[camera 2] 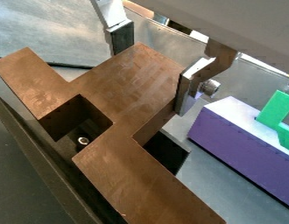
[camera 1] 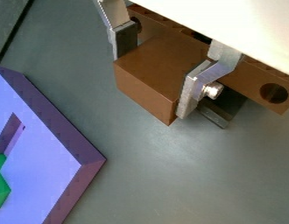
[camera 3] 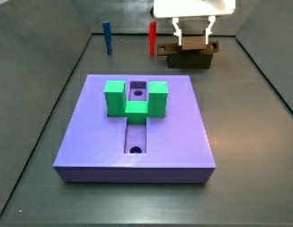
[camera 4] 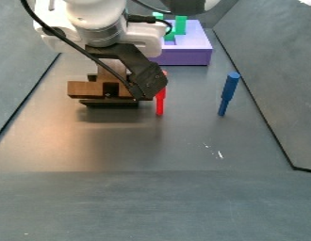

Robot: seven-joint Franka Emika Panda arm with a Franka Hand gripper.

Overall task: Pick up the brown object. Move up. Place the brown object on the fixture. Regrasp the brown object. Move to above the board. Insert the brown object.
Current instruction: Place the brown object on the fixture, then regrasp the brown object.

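Note:
The brown object [camera 1: 147, 74] is a tan-brown bar with a round hole near its end. It lies on the dark fixture [camera 3: 191, 62] at the far end of the floor. My gripper [camera 1: 165, 63] is down over it, with one silver finger on each long side and the pads against the bar, so it is shut on it. In a side view the gripper [camera 3: 193, 40] stands on the fixture, behind the board [camera 3: 137, 133]. The board is a lavender slab with a lengthwise slot and a green U-shaped block [camera 3: 135, 97]. A side view shows the gripper [camera 4: 130, 80] low over the bar [camera 4: 102, 90].
A red peg [camera 3: 153, 37] and a blue peg [camera 3: 107, 37] stand upright near the fixture, the red one close beside it [camera 4: 159, 102]. Raised walls border the dark floor. The board's corner [camera 1: 65, 166] lies near the gripper.

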